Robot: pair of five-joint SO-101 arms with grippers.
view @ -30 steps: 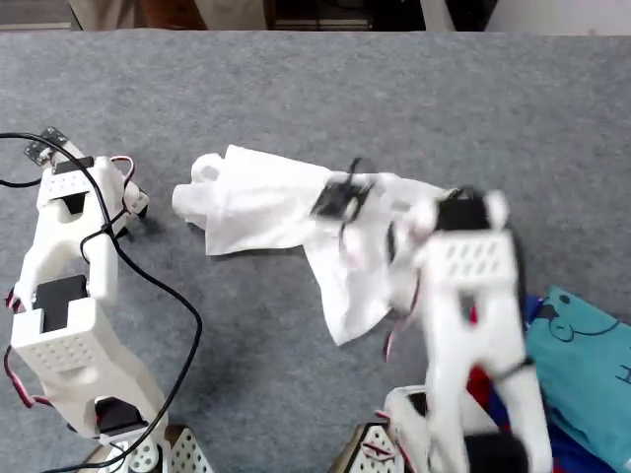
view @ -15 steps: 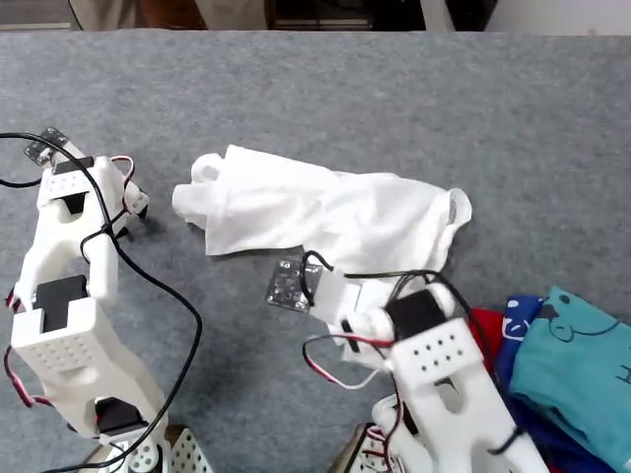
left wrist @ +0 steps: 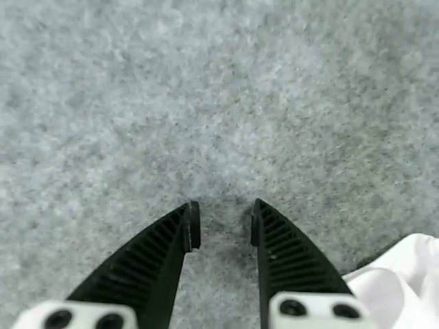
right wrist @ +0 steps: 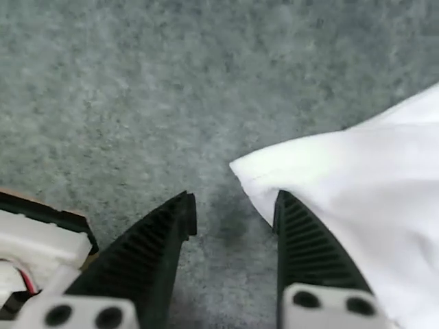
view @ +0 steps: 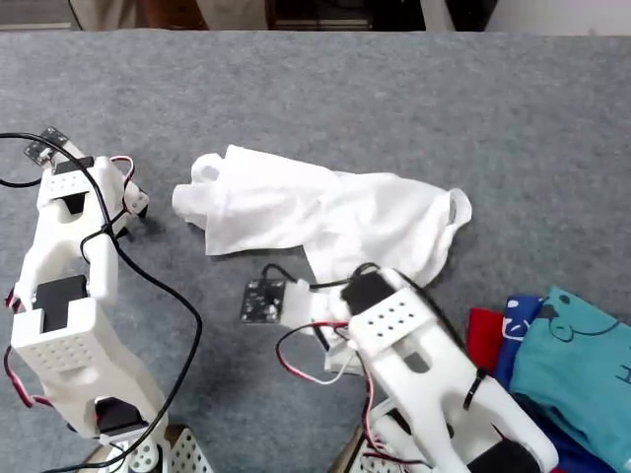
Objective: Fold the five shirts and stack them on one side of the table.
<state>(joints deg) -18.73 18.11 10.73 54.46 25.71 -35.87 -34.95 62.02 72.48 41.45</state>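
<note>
Grey felt table (view: 325, 108); white shirt (view: 315, 212) crumpled, spread unevenly, unfolded.

White shirt (view: 296, 207) lower corner hidden beneath right arm (view: 414, 345), coloured shirt pile (view: 577, 365) cut off at edge

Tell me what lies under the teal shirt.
A blue shirt and a red shirt stick out from beneath the teal shirt. Anything deeper is covered.

grey carpeted table (view: 414, 108), dark furniture (view: 325, 14) behind
</note>
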